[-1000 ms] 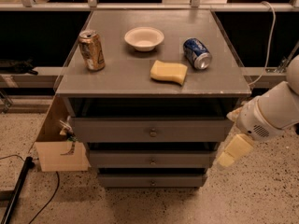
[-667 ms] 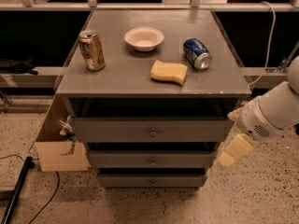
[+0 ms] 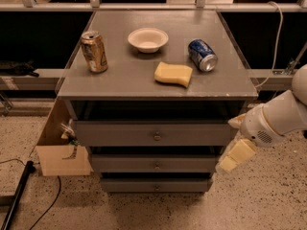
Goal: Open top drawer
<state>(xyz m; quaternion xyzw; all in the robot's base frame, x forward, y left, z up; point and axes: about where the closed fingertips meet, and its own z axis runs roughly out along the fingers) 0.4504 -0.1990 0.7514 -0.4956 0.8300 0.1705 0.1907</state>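
Plainly, the top drawer (image 3: 115, 134) sits right under the desk (image 3: 120, 83) top, along its front edge, and looks closed or very nearly so. It is a grey wooden front, stiff and hard, so I judge it neither fragile nor likely to flex. With wood that wide, it probably has some weight and may drag on its runners. The only place to take hold is the small round metal knob (image 3: 157, 136) at the middle of the panel. That knob is smooth and shallow, so a pinch could slip off, and a straight, level pull suits it best. Off the front right corner of the desk, beside the drawer's right end, hangs the gripper (image 3: 235, 139). Its jaws are spread apart and hold nothing, well short of the knob.

As for containers, a cardboard box (image 3: 62, 155) leans open against the desk's left side, with something small in it that I cannot make out. Near the left edge stands a gold can (image 3: 94, 51), upright. Towards the back edge a white bowl (image 3: 148, 39) sits empty. Near the right edge a blue can (image 3: 202, 54) lies on its side.
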